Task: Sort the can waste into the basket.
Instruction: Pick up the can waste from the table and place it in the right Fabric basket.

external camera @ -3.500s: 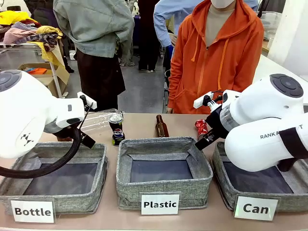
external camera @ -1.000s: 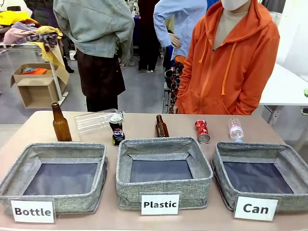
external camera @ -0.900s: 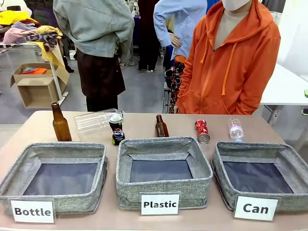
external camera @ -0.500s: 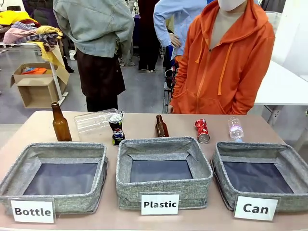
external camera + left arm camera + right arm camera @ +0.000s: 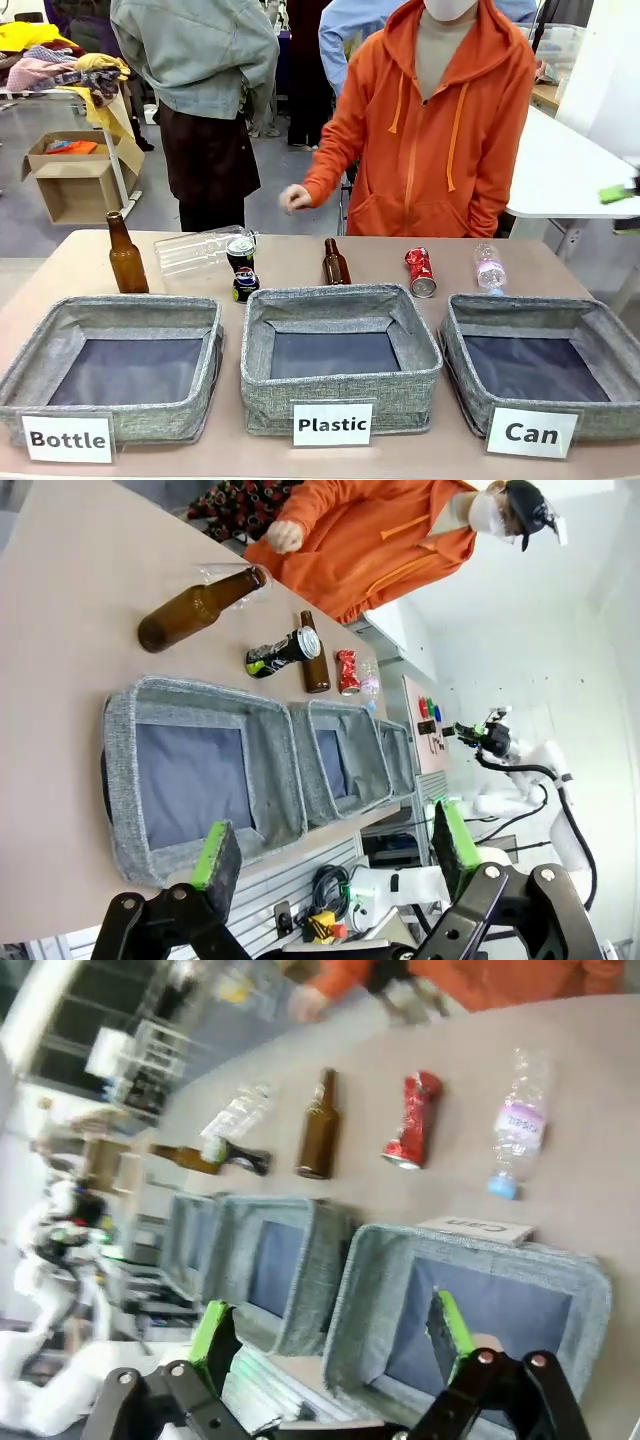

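The table (image 5: 560,262) no longer has the two white arms over its far side, as it did a few seconds ago; both are pulled back to the robot's side. The person (image 5: 440,130) in the orange hoodie, upright behind the table's right half a moment ago, now leans toward the robot's left. One loosely closed hand (image 5: 294,198) is raised beyond the far edge and touches nothing.

The Can basket (image 5: 610,418), at the robot's right, holds nothing, and neither do the Plastic basket (image 5: 410,385) and the Bottle basket (image 5: 150,420) beside it. Nothing on the table has shifted. The red can (image 5: 420,272) lies just behind the gap between the Plastic and Can baskets. The dark can (image 5: 240,252) stands behind the Plastic basket's left corner.

In the wrist views, the left gripper (image 5: 330,835) and the right gripper (image 5: 330,1322) both have their jaws spread wide with nothing between them. The right one hangs clear of the Can basket.

Both cans are therefore unsorted. With the arms out of the way and the hand moving in on the side of the dark can, the person may be about to take a turn. Any reach from the robot should probably wait until that hand's aim is plain.
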You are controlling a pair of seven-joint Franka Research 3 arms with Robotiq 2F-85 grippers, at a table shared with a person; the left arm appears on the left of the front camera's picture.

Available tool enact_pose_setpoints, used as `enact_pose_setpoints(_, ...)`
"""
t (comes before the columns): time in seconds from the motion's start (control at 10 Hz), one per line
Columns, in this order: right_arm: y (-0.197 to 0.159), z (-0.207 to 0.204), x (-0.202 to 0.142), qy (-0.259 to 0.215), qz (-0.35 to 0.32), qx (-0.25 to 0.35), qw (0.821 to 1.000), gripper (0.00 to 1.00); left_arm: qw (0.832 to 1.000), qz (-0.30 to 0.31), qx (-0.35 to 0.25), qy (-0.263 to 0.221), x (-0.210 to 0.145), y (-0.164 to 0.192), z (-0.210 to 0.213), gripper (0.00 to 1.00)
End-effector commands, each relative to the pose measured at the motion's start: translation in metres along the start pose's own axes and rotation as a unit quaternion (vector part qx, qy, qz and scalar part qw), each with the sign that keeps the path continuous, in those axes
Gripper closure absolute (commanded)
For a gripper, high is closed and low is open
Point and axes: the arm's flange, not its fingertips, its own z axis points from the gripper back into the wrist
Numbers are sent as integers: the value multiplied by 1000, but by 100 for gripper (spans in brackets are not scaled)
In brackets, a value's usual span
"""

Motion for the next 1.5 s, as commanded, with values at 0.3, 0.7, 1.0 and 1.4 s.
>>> enact_pose_setpoints(0.3,146,-173,25,149,82,-269,948,0,1000,-11,-11,-4,2,-1,0,0)
enact_pose_setpoints(0.7,158,-203,8,146,106,-286,941,0,1000,-11,-11,-4,2,-1,0,0)
enact_pose_setpoints(1.0,154,-212,27,136,80,-332,930,0,1000,-11,-11,-4,2,-1,0,0)
enact_pose_setpoints(1.4,118,-270,64,164,23,-331,929,0,1000,-11,-11,-4,2,-1,0,0)
